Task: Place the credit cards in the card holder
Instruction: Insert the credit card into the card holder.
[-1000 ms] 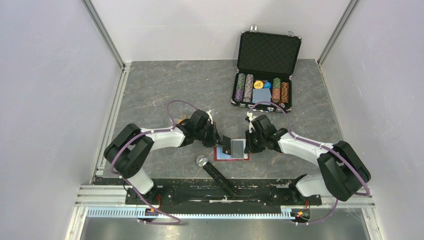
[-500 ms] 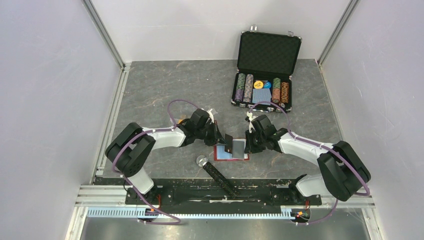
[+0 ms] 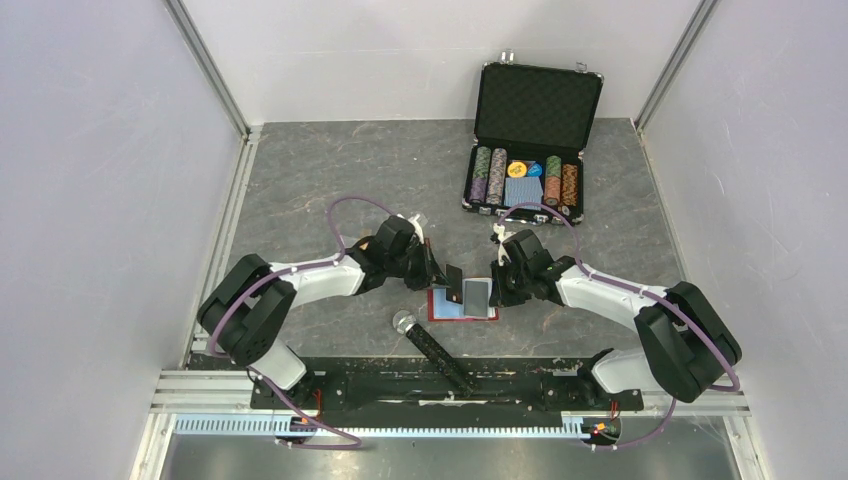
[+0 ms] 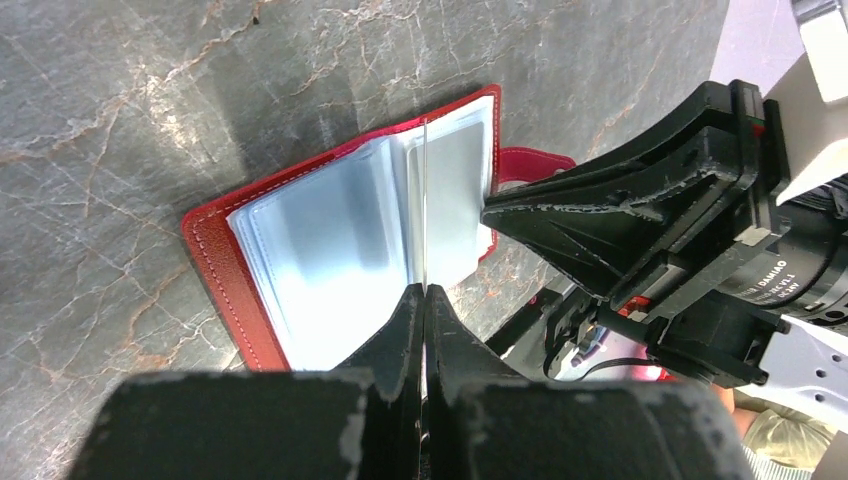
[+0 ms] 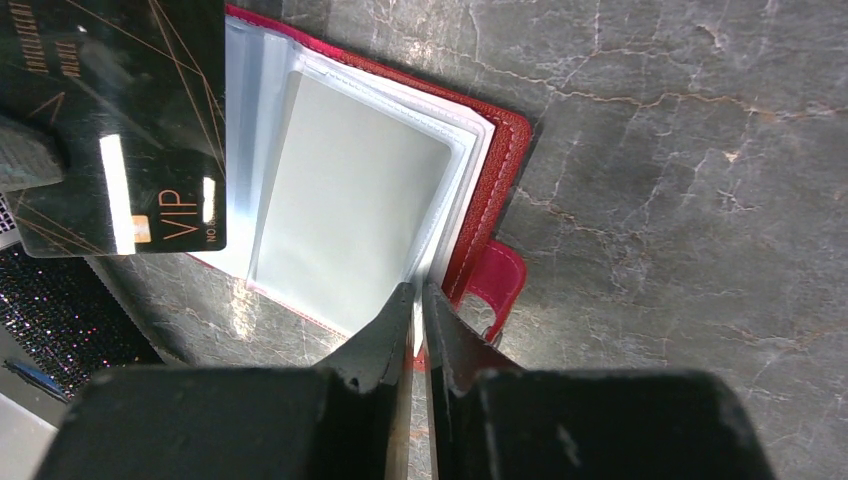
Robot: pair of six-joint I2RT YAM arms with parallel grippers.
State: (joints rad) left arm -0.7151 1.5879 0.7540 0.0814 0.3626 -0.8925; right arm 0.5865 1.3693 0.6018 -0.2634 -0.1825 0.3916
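While pinching the black gold-printed credit card (image 5: 120, 120) in the left gripper (image 4: 424, 295), aim its edge into the clear plastic sleeve (image 5: 350, 210) pinched up by the right gripper (image 5: 418, 300), over the red leather-like card holder (image 4: 215, 260) midway along the near edge of the grey worktop (image 3: 300, 180).

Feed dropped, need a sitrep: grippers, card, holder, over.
Left gripper shut on shiny black VIP card, held over open red leather card holder. Right gripper pinching one clear sleeve up. Nothing blocking the sleeves.

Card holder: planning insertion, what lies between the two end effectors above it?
Top view: black card held by left end effector, sleeve lifted by right end effector.
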